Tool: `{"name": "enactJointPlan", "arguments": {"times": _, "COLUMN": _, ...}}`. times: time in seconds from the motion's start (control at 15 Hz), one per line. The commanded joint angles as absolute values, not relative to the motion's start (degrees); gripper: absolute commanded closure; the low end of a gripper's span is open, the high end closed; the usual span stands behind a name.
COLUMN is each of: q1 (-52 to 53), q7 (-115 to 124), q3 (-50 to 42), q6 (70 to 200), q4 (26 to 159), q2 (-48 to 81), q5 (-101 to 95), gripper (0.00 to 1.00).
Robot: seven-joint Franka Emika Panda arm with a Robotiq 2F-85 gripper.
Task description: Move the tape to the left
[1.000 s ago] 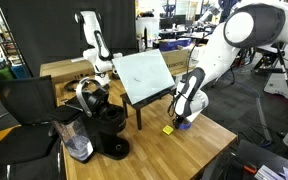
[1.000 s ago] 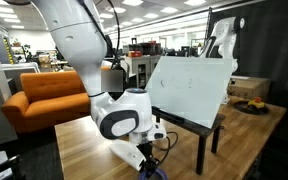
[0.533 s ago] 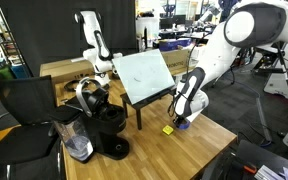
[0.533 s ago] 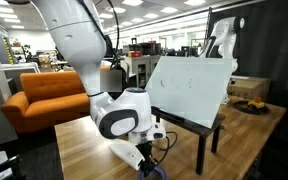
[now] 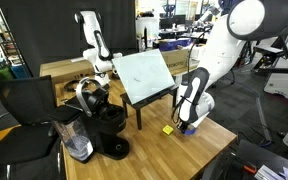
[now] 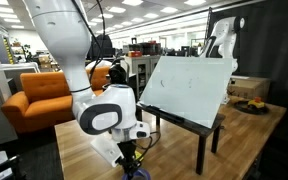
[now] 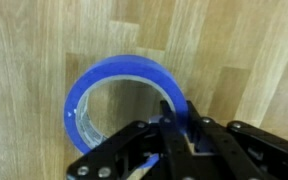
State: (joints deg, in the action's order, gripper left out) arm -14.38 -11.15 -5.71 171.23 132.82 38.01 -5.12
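The tape (image 7: 87, 84) is a blue ring-shaped roll with a hollow centre, seen from above over the wooden table (image 7: 254, 40) in the wrist view. My gripper (image 7: 172, 116) is shut on the tape's near-right wall, with one finger inside the ring and one outside. In an exterior view the gripper (image 5: 189, 124) is low over the table's far right part, with a bit of blue tape (image 5: 187, 129) showing under it. In an exterior view the gripper (image 6: 131, 168) is at the bottom edge, and the tape is barely visible there.
A small yellow block (image 5: 168, 130) lies on the table just beside the gripper. A slanted white board on a dark stand (image 5: 144, 75) is behind it. A black coffee machine (image 5: 106, 125), a chair (image 5: 24, 105) and an orange sofa (image 6: 39, 95) are further off.
The arm has shifted sideways with the tape in the gripper. It moved towards the table's right edge in one exterior view and leftwards in the other.
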Motion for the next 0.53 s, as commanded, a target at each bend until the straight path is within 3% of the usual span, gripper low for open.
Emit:
{"name": "enactJointPlan", "arguments": {"times": 0.0, "q1": -11.6, "q7": -7.9, "q3": -6.4, "q6": 171.5, "q4": 139.0, "q2": 32.0, "q5": -4.4, "gripper": 0.96}}
{"name": "enactJointPlan", "arguments": {"times": 0.47, "q1": -5.7, "q7": -2.8, "q3": -7.5, "q6": 171.2, "q4": 146.3, "q2": 23.2, "q5": -4.8, "gripper": 0.96}}
